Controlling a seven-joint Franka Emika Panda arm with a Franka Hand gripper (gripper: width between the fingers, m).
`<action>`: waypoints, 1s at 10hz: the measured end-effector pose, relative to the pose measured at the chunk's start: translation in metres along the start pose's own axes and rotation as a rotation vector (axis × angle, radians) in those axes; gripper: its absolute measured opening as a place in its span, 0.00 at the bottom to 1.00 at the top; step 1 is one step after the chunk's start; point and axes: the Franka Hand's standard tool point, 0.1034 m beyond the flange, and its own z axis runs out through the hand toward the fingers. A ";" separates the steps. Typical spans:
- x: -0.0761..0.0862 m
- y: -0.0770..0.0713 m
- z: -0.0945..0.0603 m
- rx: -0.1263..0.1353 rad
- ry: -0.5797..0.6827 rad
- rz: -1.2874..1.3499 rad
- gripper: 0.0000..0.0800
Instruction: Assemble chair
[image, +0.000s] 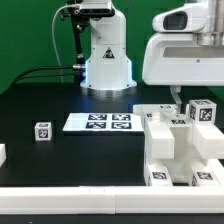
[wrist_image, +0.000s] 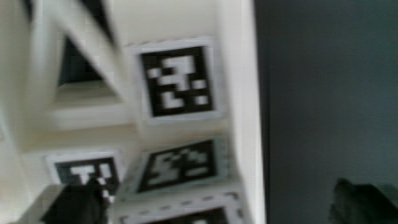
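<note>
Black worktop (image: 60, 160), green wall behind. My end effector (wrist_image: 217, 205) stands with fingers (wrist_image: 80, 205) apart, a tagged cube between them; it hangs just above the chair (image: 180, 145), whose tagged white parts fill the wrist view directly beneath. Further out lies the marker board (image: 99, 122), and beyond it a small tagged cube (image: 42, 131).

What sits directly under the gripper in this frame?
The chair assembly: stacked white blocky parts with black-and-white tags, seen close up in the wrist view. The gripper hangs just above it. The jaws show partly below the arm's white housing in the exterior view, open around a tagged cube and not yet holding it.
</note>
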 end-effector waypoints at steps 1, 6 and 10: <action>0.000 0.000 0.000 -0.002 0.000 -0.006 0.65; 0.000 0.003 0.001 -0.006 0.001 0.448 0.33; 0.001 0.007 0.003 0.018 0.001 1.020 0.33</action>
